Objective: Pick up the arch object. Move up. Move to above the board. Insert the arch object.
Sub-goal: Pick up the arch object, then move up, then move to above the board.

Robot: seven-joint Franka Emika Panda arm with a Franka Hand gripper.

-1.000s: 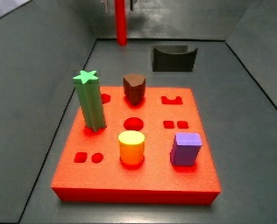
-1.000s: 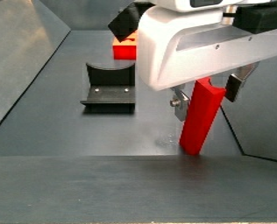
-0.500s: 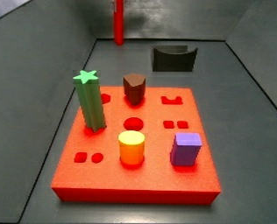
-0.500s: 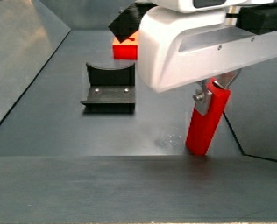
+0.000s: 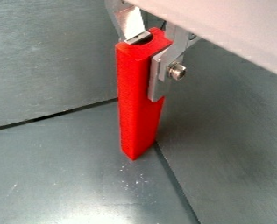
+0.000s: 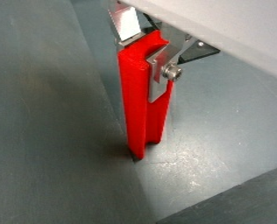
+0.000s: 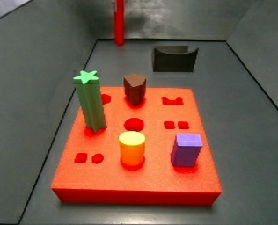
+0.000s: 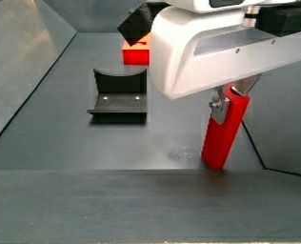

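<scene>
My gripper [image 5: 147, 57] is shut on the arch object [image 5: 138, 105], here a tall red bar with a rounded notch in its top end. It stands upright with its lower end at the grey floor. Both wrist views show the silver fingers [image 6: 162, 74] clamping its top, and a side view shows it under the white hand [image 8: 225, 133]. In a side view the bar [image 7: 119, 22] stands far behind the board [image 7: 135, 180], a large red slab with cut-out holes. A corner of the board [image 8: 134, 55] shows past the hand.
On the board stand a green star post [image 7: 92, 101], a dark brown hexagonal peg [image 7: 135, 88], a yellow cylinder [image 7: 131, 148] and a purple cube [image 7: 186, 149]. The dark fixture [image 7: 174, 58] stands on the floor behind the board, right of the bar [image 8: 119, 92]. Grey walls enclose the floor.
One second ago the red bar stood upright in the open gripper; by half a second ago the gripper had shut on it and it stood slightly to the right. Nothing has moved since.
</scene>
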